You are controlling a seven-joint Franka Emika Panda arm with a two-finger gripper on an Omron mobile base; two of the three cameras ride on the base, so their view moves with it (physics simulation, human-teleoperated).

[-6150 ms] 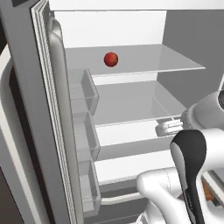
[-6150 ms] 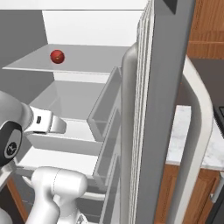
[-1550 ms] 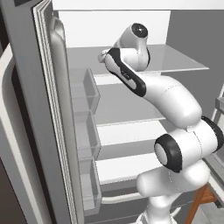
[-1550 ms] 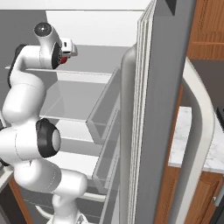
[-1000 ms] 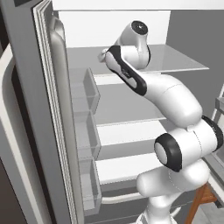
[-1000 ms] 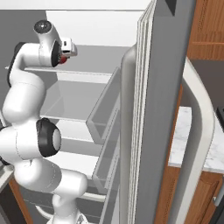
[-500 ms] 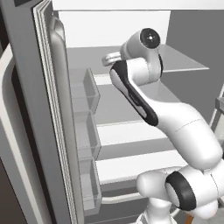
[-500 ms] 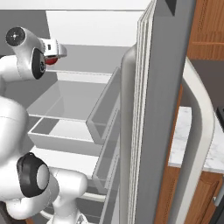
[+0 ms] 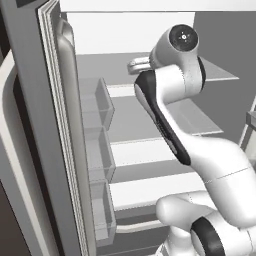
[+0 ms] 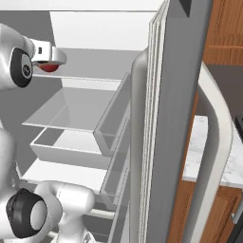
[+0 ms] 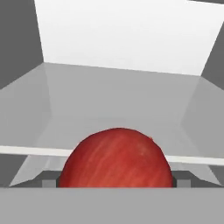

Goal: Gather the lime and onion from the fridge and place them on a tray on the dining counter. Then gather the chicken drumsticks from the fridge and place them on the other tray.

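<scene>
Hand view: onion (image 11: 116, 158) fills the lower middle, dark red, sitting between the two finger tips (image 11: 49, 178), which show as small dark blocks at either side of it, jaws spread wide around it, not visibly pressing on it. Behind it the front edge of a glass shelf (image 11: 26, 151) runs across, then the white back wall of the fridge (image 11: 122, 39). Right base view: gripper (image 10: 47, 60) at the upper shelf level, onion (image 10: 48, 67) peeking out red just under the hand. Open fridge door (image 10: 161, 118) with its curved white handle stands on the right, dining counter (image 10: 201, 152) marble top beyond it. Left base view: arm reaches up into the fridge interior, hand at the upper shelf (image 9: 215, 75), door bins (image 9: 97, 150) on the left.
</scene>
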